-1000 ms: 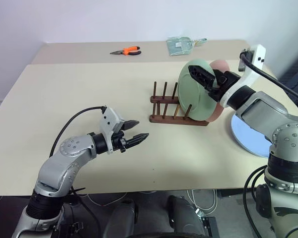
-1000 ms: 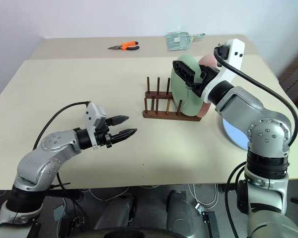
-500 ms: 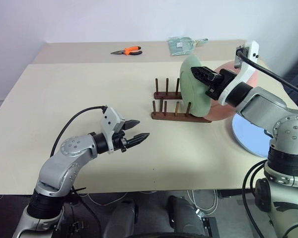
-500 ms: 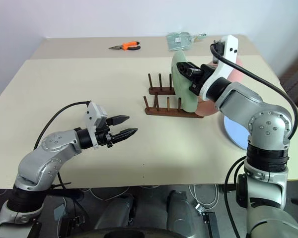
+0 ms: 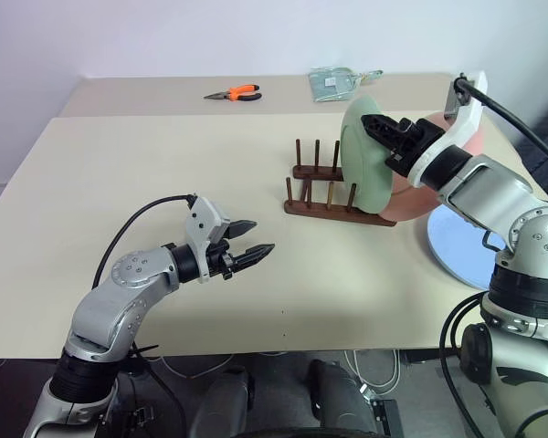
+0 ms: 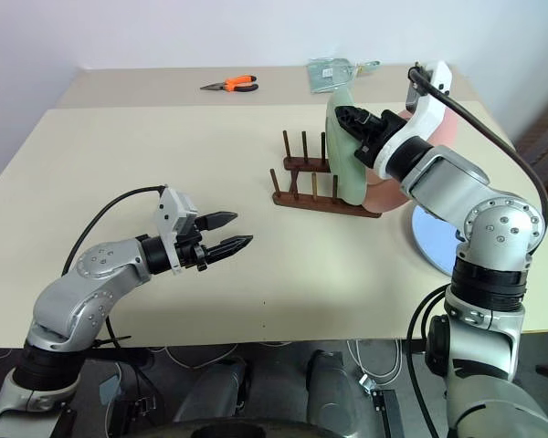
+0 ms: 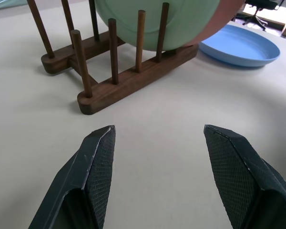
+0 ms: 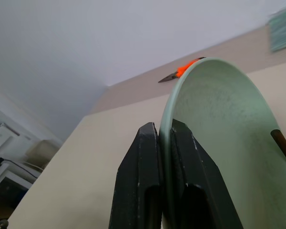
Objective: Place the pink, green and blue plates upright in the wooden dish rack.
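Observation:
The green plate [image 5: 363, 164] stands upright between the pegs at the right end of the wooden dish rack [image 5: 329, 212]. My right gripper [image 5: 373, 122] is shut on its top rim, one finger [image 8: 142, 181] on each face. The pink plate [image 5: 409, 199] leans just behind the green one, on its right. To the right of the rack the blue plate [image 5: 461, 260] lies flat on the table. My left gripper [image 5: 253, 239] hovers open and empty over the table, to the left of the rack and nearer to me, pointing at it.
Orange-handled pliers [image 5: 233, 92] and a clear packet [image 5: 333, 82] lie on the far table strip. The blue plate sits close to the table's right edge. A black cable runs from my right wrist off to the right.
My right gripper went from open to shut on the green plate's rim. Plates and rack slid right and turned; the green plate now stands more edge-on. The left arm kept still.

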`<state>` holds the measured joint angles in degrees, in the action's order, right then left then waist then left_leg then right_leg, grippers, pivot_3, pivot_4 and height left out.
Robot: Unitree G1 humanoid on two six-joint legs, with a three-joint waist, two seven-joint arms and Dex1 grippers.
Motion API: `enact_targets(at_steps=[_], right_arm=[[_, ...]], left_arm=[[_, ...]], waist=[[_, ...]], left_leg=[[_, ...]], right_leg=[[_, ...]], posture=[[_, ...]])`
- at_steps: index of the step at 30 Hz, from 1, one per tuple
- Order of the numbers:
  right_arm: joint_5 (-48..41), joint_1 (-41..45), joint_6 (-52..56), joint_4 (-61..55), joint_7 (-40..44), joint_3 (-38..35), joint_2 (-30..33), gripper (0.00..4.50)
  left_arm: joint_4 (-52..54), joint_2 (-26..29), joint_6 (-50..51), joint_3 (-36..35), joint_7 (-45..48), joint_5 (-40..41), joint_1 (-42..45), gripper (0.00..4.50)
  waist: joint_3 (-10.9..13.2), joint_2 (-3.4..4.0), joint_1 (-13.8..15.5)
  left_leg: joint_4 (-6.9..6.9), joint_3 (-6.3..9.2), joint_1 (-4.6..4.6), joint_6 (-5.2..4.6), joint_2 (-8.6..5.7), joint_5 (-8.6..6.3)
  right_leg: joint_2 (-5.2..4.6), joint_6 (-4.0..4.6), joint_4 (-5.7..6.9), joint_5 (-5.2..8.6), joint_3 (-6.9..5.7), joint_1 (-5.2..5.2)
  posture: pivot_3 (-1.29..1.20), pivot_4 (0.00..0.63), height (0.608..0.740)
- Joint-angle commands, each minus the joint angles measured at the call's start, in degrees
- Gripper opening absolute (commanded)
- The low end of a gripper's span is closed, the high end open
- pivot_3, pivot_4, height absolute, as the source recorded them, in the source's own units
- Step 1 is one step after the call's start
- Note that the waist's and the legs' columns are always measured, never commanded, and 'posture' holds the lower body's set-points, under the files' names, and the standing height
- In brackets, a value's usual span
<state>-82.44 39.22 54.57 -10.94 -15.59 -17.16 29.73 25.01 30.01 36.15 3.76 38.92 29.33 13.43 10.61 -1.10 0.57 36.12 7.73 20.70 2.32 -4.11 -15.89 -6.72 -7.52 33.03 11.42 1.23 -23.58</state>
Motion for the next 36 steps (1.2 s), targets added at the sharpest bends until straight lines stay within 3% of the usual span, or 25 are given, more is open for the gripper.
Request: enact_targets(at_steps=[1,17,36], right_arm=[[-2.4,-0.6,-1.6,0.0,-2.1,-2.3,-1.2,0.02],[-5.9,-4.3,-4.2,2.8,-8.8,-2.9,-4.9,0.02],[-22.7,-0.5,-15.1,5.7,-18.9,-8.2,-7.3,0.02]], left_arm=[[1.7,-0.1,-0.1,0.2,0.2,0.3,0.6,3.05],[1.5,-0.3,-0.1,0.3,0.3,0.3,0.8,3.05],[1.4,-0.5,-0.2,0.4,0.2,0.1,1.0,3.05]], waist=[[0.0,0.00,0.0],[0.0,0.01,-0.3],[0.0,0.07,-0.3]], left_leg=[[0.00,0.00,0.00,0.00,0.00,0.00],[-0.02,-0.01,-0.13,0.00,0.03,0.00],[-0.09,0.02,-0.05,-0.01,0.03,0.00]], right_leg=[[0.00,-0.01,0.00,0.01,0.00,0.00],[0.01,-0.06,0.01,0.05,0.00,0.09],[0.00,-0.05,-0.08,0.04,0.00,0.05]], posture=[[0.00,0.150,0.740],[0.00,0.150,0.740],[0.00,0.150,0.740]])
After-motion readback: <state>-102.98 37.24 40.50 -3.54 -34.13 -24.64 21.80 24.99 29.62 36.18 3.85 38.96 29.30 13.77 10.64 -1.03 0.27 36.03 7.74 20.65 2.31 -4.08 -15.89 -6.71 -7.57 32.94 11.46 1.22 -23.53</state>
